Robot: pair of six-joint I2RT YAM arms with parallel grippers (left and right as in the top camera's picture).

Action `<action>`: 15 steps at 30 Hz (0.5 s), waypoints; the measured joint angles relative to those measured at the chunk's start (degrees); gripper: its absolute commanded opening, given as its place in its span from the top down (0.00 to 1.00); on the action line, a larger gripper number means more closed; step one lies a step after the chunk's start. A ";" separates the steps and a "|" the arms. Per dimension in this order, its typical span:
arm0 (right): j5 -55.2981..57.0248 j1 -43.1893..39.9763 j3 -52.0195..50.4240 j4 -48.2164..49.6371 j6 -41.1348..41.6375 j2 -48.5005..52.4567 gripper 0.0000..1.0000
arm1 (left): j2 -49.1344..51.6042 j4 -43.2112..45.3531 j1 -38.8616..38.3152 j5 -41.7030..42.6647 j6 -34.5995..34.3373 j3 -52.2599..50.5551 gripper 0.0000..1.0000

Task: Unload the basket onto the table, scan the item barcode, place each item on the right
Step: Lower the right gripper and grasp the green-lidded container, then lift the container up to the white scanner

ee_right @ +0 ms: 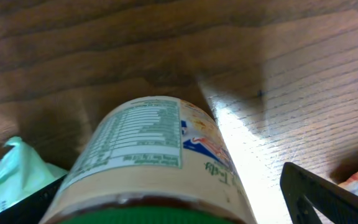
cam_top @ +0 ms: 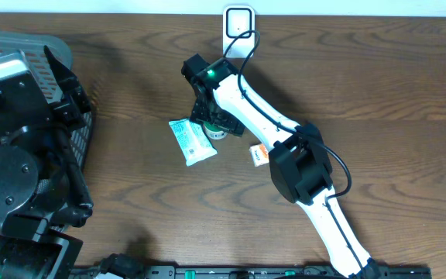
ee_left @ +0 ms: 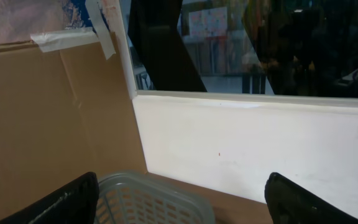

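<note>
Risk, right arm [cam_top: 262, 116]: reaching far across the tabletop [cam_top: 378, 77], it could shove the jar [ee_right: 148, 155] sideways if the gripper closes off-centre, since the round side gives little purchase.
Risk, jar: a grip over the printed label could hide the barcode from the white device [cam_top: 238, 22] at the far edge, likely the scanner. No barcode shows now.
Risk, green packet [cam_top: 190, 141]: it lies just beside the jar, and a finger could catch it on closing.
Risk, small packet [cam_top: 259, 155]: it lies close by the right arm and could be swept aside on the lift.
Left arm [cam_top: 22, 178]: at the left over the grey basket [ee_left: 148, 199], well apart from the jar.
Right arm: stretched from the near edge to mid-tabletop, wrist bent down over the jar.
Left gripper [ee_left: 185, 205]: spread wide, empty.
Right gripper [ee_right: 179, 202]: spread wide, a finger on either side of the jar, not clamped.
</note>
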 measured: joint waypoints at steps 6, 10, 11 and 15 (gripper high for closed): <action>-0.39 0.00 -1.20 0.87 1.01 0.04 0.25 | 0.00 0.09 0.00 0.00 0.00 0.00 0.14; -0.83 0.00 -1.22 1.09 1.07 0.04 0.38 | 0.00 0.11 0.00 0.00 0.00 0.00 0.14; -0.90 0.00 -1.22 1.01 1.16 0.04 0.41 | 0.00 0.11 0.00 0.00 0.00 0.00 0.15; -1.64 -0.11 -1.22 0.90 0.31 0.02 0.52 | 0.00 0.11 0.00 0.00 0.00 0.00 0.14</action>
